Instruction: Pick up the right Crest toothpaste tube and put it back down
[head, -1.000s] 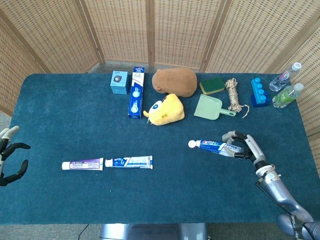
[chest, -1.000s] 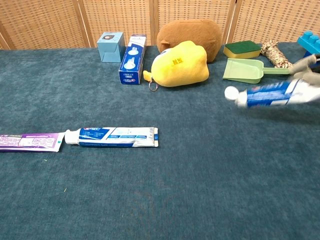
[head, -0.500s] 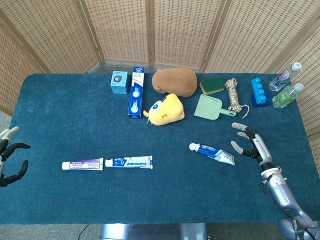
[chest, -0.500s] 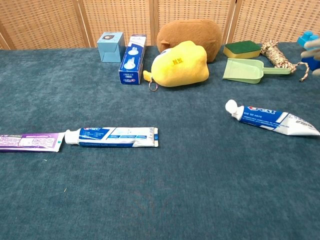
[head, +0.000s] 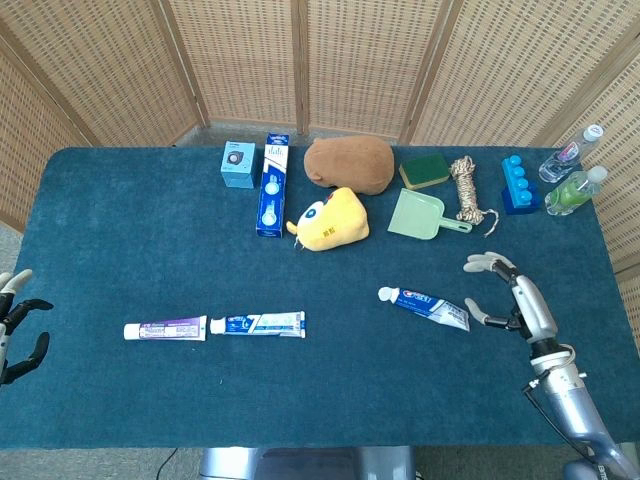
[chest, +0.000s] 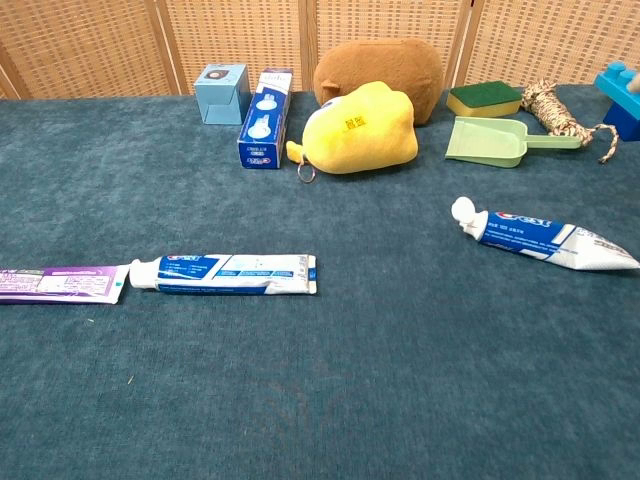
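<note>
The right Crest toothpaste tube (head: 425, 304) (chest: 540, 237) lies flat on the blue cloth, white cap to the left, tail to the right. My right hand (head: 518, 299) hovers just right of its tail with fingers spread, holding nothing and apart from the tube; the chest view does not show it. A second Crest tube (head: 258, 323) (chest: 225, 273) lies at the left, with a purple tube (head: 164, 330) (chest: 60, 283) beside it. My left hand (head: 14, 325) stays at the table's left edge, fingers apart and empty.
Along the back stand a light blue box (head: 238, 164), a blue toothpaste carton (head: 271, 183), a brown plush (head: 348, 163), a yellow plush (head: 331, 220), a green dustpan (head: 422, 215), a sponge (head: 425, 170), a rope coil (head: 466, 188), a blue block (head: 519, 184) and two bottles (head: 572, 170).
My right hand let go of the right Crest tube, which dropped from the air onto the cloth. The hand then opened and drew back to the right, out of the chest view.
</note>
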